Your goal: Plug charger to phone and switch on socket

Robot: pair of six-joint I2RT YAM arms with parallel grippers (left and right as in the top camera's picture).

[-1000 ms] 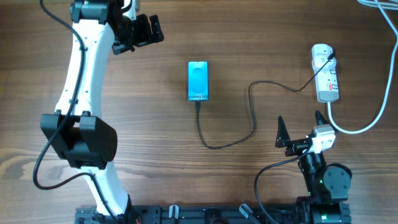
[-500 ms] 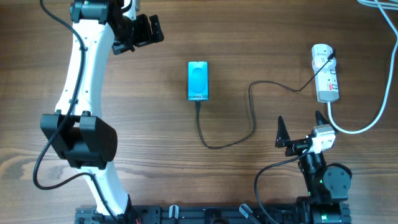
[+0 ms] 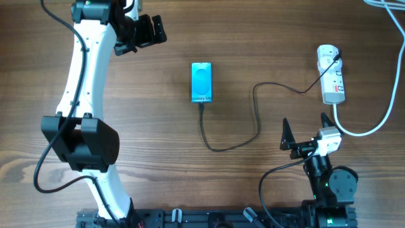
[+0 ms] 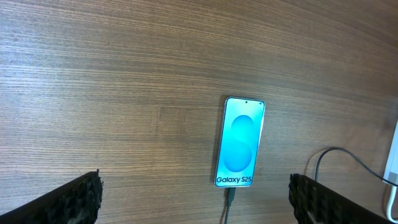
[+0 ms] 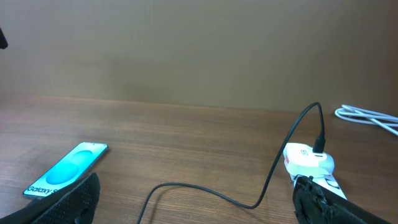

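**Kid:** Where is the phone?

**Robot:** The small flat phone with the bright blue-green screen lies in the middle of my brown wooden table. The thin black charger cable seems to sit in its near end, the end with the white words.

**Kid:** So what is left to do?

**Robot:** I think only the switch. The long white plastic socket strip with red marks lies out on my right side. The cable's other end is plugged in at its far end. A thick white cord comes out of its near end. I cannot see if the switch is on.

**Kid:** Which arm should go?

**Robot:** My right one. My right gripper is near the socket strip, which lies just past it and a bit to the right. The strip's long side points away from me, so I would reach straight out over it. My left gripper is well apart, far off on the other side of the phone.

**Kid:** Are you holding anything?

**Robot:** No. Both grippers stand wide apart and hold nothing.

**Kid:** Did anything move just now?

**Robot:** No. The phone, the cable, the strip and both my arms are right where they were a moment ago.
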